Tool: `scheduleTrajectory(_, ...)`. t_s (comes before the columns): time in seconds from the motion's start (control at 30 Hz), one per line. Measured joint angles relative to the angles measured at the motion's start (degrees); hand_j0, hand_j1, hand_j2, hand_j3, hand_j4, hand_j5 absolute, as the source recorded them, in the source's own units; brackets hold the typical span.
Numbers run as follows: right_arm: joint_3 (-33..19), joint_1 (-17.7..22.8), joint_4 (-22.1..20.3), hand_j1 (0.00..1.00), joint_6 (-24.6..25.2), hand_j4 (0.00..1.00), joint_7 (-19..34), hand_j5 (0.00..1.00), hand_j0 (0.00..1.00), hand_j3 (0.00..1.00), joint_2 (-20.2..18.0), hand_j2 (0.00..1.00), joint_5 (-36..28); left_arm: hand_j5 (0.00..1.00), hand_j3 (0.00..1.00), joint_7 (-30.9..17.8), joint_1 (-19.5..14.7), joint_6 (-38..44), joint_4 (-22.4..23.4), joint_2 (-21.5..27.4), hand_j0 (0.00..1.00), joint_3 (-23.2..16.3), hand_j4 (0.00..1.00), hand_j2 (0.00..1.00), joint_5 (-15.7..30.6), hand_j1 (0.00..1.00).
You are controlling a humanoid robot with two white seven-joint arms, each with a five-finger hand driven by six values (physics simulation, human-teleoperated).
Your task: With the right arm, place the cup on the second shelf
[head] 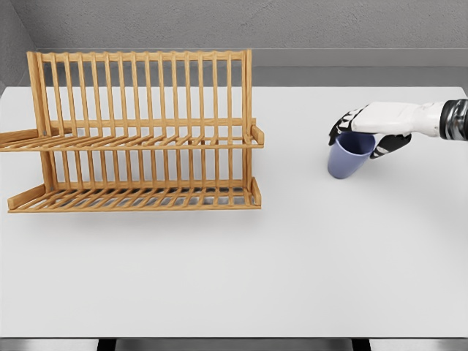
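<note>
Cup: item one, a smooth blue-violet tapered plastic cup [349, 156], which we are finding on the right half of the table, tilted slightly with its open mouth facing up and toward the right. We are seeing its base at or just above the surface; contact with the table is something we cannot tell.

Right hand [365, 129], white with black fingers [341, 126]: we are logging it as coming in from the right edge and closing around the cup's rim from above, fingers curling over the near and far sides of the mouth.

Rack: a two-tier slatted wooden dish rack [139, 131], which we are noting on the left half of the table, well apart from the cup. Its upper shelf [146, 141] and lower shelf [139, 196] are both lying bare, backed by a row of upright slats.

Table: a plain white rectangular tabletop [292, 270], bearing all items; we are seeing a grey wall [329, 29] behind it.
</note>
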Motion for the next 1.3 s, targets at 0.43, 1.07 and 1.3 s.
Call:
scheduleTrajectory(0.43, -5.8, -0.5, -4.7, 0.6, 0.0, 0.6, 0.0, 0.6, 0.6, 0.6, -0.8, 0.6, -0.3, 1.0, 1.0, 0.0, 0.0, 0.0, 0.0, 0.0, 1.0, 0.0, 1.0, 1.0, 0.0, 1.0)
scheduleTrajectory(1.07, -12.0, -1.1, -20.1, 0.6, -0.1, 0.6, 0.0, 0.6, 0.6, 0.6, -2.8, 0.6, 0.9, 1.0, 1.0, 0.0, 0.0, 0.0, 0.0, 0.0, 1.0, 0.0, 1.0, 1.0, 0.0, 1.0)
scheduleTrajectory(1.3, -12.1, -2.1, -24.7, 0.59, 0.0, 0.59, 0.0, 0.59, 0.59, 0.59, -1.9, 0.59, 1.1, 1.0, 1.0, 0.0, 0.0, 0.0, 0.0, 0.0, 1.0, 0.0, 1.0, 1.0, 0.0, 1.0)
